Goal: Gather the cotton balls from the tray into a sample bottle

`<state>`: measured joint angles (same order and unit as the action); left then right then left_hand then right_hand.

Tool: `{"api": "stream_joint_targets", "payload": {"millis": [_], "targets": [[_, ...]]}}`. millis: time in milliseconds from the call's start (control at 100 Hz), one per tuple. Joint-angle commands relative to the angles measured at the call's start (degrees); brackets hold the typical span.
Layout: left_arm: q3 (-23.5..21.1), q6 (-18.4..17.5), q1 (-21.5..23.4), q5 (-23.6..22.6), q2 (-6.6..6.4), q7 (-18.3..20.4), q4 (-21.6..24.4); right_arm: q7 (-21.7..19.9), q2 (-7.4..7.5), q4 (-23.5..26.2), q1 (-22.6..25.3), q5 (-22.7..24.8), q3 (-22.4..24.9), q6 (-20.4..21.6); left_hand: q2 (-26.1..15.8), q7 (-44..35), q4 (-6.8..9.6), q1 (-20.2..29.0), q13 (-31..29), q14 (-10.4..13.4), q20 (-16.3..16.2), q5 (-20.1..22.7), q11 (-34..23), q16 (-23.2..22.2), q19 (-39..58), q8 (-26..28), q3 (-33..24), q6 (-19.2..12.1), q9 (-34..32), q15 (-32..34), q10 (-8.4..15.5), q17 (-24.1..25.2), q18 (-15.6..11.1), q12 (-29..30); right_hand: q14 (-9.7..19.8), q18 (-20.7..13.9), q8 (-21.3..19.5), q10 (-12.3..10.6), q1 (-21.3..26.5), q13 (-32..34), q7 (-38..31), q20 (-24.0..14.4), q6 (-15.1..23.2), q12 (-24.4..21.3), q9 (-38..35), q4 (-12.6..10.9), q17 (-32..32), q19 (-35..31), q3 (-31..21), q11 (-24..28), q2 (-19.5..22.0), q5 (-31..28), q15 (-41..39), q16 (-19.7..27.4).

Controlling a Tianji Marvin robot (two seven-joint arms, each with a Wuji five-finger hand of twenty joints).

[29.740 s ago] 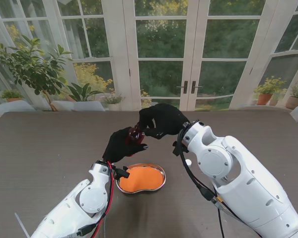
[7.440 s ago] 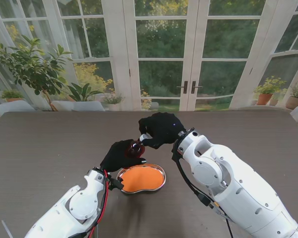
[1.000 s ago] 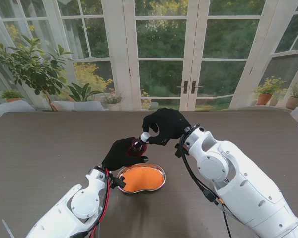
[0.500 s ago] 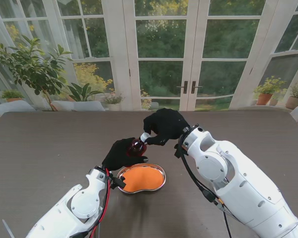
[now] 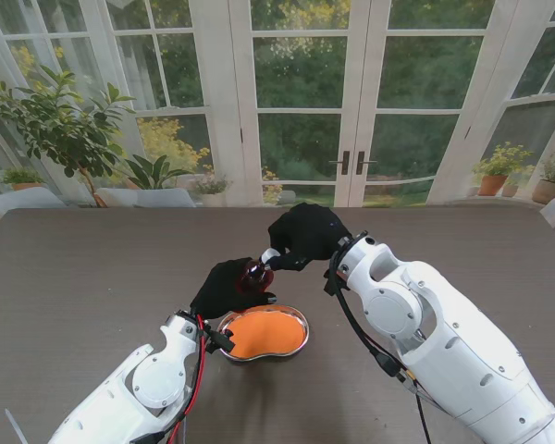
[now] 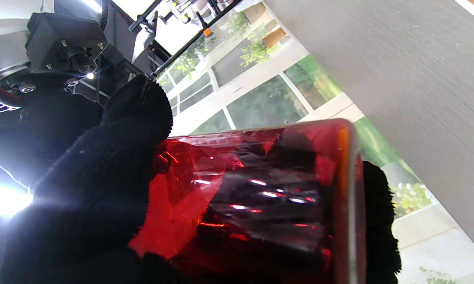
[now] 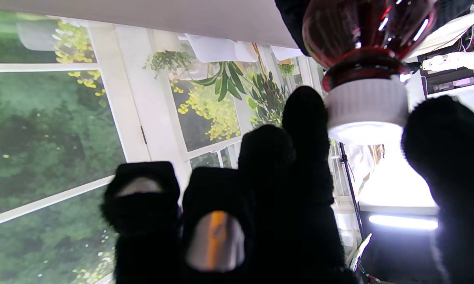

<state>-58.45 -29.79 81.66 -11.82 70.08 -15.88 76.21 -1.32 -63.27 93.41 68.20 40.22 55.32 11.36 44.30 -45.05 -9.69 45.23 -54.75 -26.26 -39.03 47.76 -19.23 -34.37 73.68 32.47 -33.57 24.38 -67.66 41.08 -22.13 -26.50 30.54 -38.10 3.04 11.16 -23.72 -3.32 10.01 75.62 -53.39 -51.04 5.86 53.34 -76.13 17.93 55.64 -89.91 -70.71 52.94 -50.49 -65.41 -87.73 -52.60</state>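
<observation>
We hold the red bottle (image 5: pixel 252 275) in our left hand (image 5: pixel 224 288), fingers wrapped round its body, at the centre of the stand's frame, just farther from us than the orange tray (image 5: pixel 263 333). Our right hand (image 5: pixel 302 235) has a finger and thumb set either side of the white cap (image 7: pixel 365 105), touching it. We judge the cap step is in hand: next comes a twist. No cotton balls show.

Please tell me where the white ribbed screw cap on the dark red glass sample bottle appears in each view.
Stand view: the white ribbed screw cap sits centrally, at the right hand's fingertips.
Left wrist view: not in it; only the dark red glass sample bottle shows.
Right wrist view: cap between fingers.
Shared landmark: the bottle.
</observation>
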Motion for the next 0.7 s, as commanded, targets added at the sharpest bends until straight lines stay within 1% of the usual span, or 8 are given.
{"api": "stream_joint_targets", "payload": {"millis": [0, 20, 200, 220, 270, 510, 620, 690], "targets": [[-0.01, -0.14, -0.1, 0.17, 0.21, 1.04, 0.18, -1.21, -0.05, 0.46, 0.1, 0.05, -0.35, -0.08, -12.84, -4.13, 0.62, 9.02, 0.12, -1.17, -0.15, 6.93, -0.25, -0.63, -0.01, 1.06, -8.18, -13.14, -3.23, 0.99, 5.33, 2.42, -1.29, 0.56, 4.12, 1.39, -4.69, -2.02, -0.21, 0.01, -1.99, 0.76, 0.14, 0.66, -6.25, -4.67, 1.86, -4.3, 0.0, 0.9, 1.42, -5.3, -4.3, -1.65], [-0.01, -0.15, -0.1, 0.18, 0.21, 1.03, 0.18, -1.24, -0.05, 0.46, 0.08, 0.04, -0.38, -0.13, -12.82, -4.15, 0.64, 9.06, 0.12, -1.15, -0.15, 6.95, -0.25, -0.63, -0.01, 1.07, -8.2, -13.16, -3.23, 0.99, 5.37, 2.42, -1.29, 0.56, 4.27, 1.43, -6.61, -2.05, -0.44, 0.01, -1.56, 0.9, 0.13, 1.01, -6.44, -5.24, 2.31, -4.58, 0.07, 1.74, 1.47, -6.19, -4.9, -1.91], [0.03, -0.21, -0.14, 0.18, 0.22, 1.01, 0.12, -1.44, -0.09, 0.4, -0.22, -0.11, -0.85, -0.59, -12.8, -4.18, 0.62, 8.98, 0.16, -1.17, -0.15, 7.0, -0.22, -0.63, 0.01, 1.09, -8.18, -13.14, -3.24, 0.99, 5.3, 2.39, -1.33, 0.67, 4.64, 1.85, -8.46, -1.61, -1.28, -0.02, -3.18, 1.17, 0.55, 0.43, -6.86, -5.25, 4.36, -5.51, 0.88, 7.2, 2.36, -9.27, -7.2, -2.88], [0.03, -0.21, -0.14, 0.17, 0.22, 1.02, 0.12, -1.43, -0.1, 0.38, -0.26, -0.1, -0.92, -0.63, -12.8, -4.16, 0.63, 9.0, 0.17, -1.18, -0.15, 6.98, -0.21, -0.63, 0.0, 1.08, -8.19, -13.09, -3.22, 0.98, 5.25, 2.41, -1.32, 0.67, 4.73, 1.85, -8.72, -2.09, -1.32, -0.01, -3.67, 1.22, 0.56, 0.21, -6.9, -5.26, 4.54, -5.58, 0.96, 7.81, 2.47, -9.4, -7.36, -2.95], [0.03, -0.21, -0.13, 0.16, 0.22, 1.02, 0.12, -1.2, -0.16, 0.24, -0.37, -0.03, -1.11, -0.65, -12.79, -4.18, 0.64, 9.03, 0.11, -1.25, -0.15, 7.01, -0.25, -0.64, 0.0, 1.08, -8.22, -13.08, -3.29, 1.01, 5.25, 2.41, -1.28, 0.66, 4.91, 1.75, -9.25, -2.17, -1.62, -0.01, -5.27, 1.43, 0.57, -0.48, -6.88, -5.25, 5.19, -5.89, 1.08, 9.77, 2.54, -9.6, -8.04, -3.27], [0.01, -0.28, -0.16, 0.09, 0.22, 0.96, 0.06, -0.9, -0.24, 0.05, -0.79, 0.38, -1.86, -1.2, -12.82, -4.17, 0.62, 9.02, 0.12, -1.24, -0.17, 7.02, -0.27, -0.67, 0.01, 1.08, -8.17, -13.09, -3.32, 1.05, 5.28, 2.4, -1.18, 0.74, 5.7, 2.39, -9.82, -1.84, -3.59, -0.01, -13.17, 2.24, 1.02, -1.75, -7.04, -5.04, 8.14, -6.81, 2.55, 17.15, 3.51, -10.6, -11.04, -4.73], [0.01, -0.31, -0.16, 0.14, 0.23, 0.97, 0.04, -0.54, -0.29, 0.01, -0.76, 0.68, -1.95, -1.24, -12.81, -4.16, 0.63, 9.02, 0.16, -1.25, -0.16, 7.03, -0.29, -0.66, 0.0, 1.07, -8.2, -13.15, -3.3, 1.02, 5.3, 2.38, -1.24, 0.76, 5.74, 2.78, -9.67, -1.54, -4.86, -0.01, -15.85, 2.55, 1.06, -2.22, -7.02, -4.94, 9.1, -6.92, 2.92, 19.31, 3.45, -10.74, -12.03, -5.17], [0.01, -0.33, -0.18, 0.14, 0.22, 0.99, 0.03, -0.45, -0.26, 0.13, -0.65, 1.0, -1.9, -1.4, -12.8, -4.14, 0.63, 9.04, 0.09, -1.23, -0.16, 7.01, -0.28, -0.67, 0.01, 1.06, -8.2, -13.08, -3.27, 1.06, 5.19, 2.39, -1.32, 0.78, 5.78, 2.82, -9.21, -1.45, -6.01, -0.02, -15.51, 2.58, 0.89, -2.6, -6.97, -4.87, 9.12, -6.91, 3.39, 19.11, 3.93, -10.62, -12.02, -5.18]]}}
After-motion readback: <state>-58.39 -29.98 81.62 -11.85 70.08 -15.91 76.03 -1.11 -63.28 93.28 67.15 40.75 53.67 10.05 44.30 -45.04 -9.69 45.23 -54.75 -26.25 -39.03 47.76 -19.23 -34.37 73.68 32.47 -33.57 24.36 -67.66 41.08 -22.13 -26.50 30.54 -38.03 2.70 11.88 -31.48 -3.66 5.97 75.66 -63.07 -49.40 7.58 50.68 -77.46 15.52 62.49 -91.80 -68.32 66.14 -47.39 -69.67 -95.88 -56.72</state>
